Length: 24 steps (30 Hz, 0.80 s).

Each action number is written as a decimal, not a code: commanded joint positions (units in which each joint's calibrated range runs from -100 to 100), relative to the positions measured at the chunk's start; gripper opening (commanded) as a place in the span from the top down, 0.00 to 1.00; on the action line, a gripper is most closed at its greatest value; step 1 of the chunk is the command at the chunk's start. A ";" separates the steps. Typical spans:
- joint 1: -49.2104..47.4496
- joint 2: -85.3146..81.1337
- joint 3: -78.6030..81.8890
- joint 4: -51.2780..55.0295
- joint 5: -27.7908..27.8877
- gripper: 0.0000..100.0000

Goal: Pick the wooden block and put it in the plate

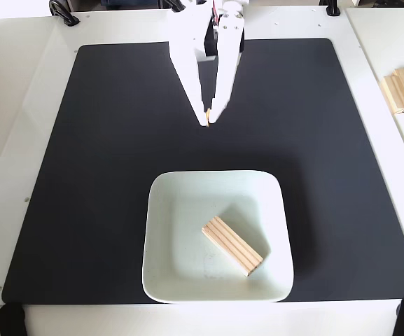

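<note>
Fixed view cuts off the arm above the gripper (208, 120); wooden block (232, 245) lies in plate (159, 210).

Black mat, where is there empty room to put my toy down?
The black mat is bare left and right of the plate, up to its edges. It is crowded in the plate, where the wooden block lies, and under the gripper at the mat's top middle.

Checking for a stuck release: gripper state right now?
Gripper: fingertips nearly together above the mat, holding nothing. The wooden block lies in the plate.
</note>
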 commanded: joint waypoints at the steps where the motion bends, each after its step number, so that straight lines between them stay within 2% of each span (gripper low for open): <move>1: -1.05 -16.42 13.15 -0.21 -0.20 0.99; 7: -2.39 -36.92 32.32 -0.12 -0.20 0.99; 15: -3.29 -54.47 50.76 0.32 -0.14 0.99; 24: -8.11 -68.03 50.76 39.74 -1.26 0.99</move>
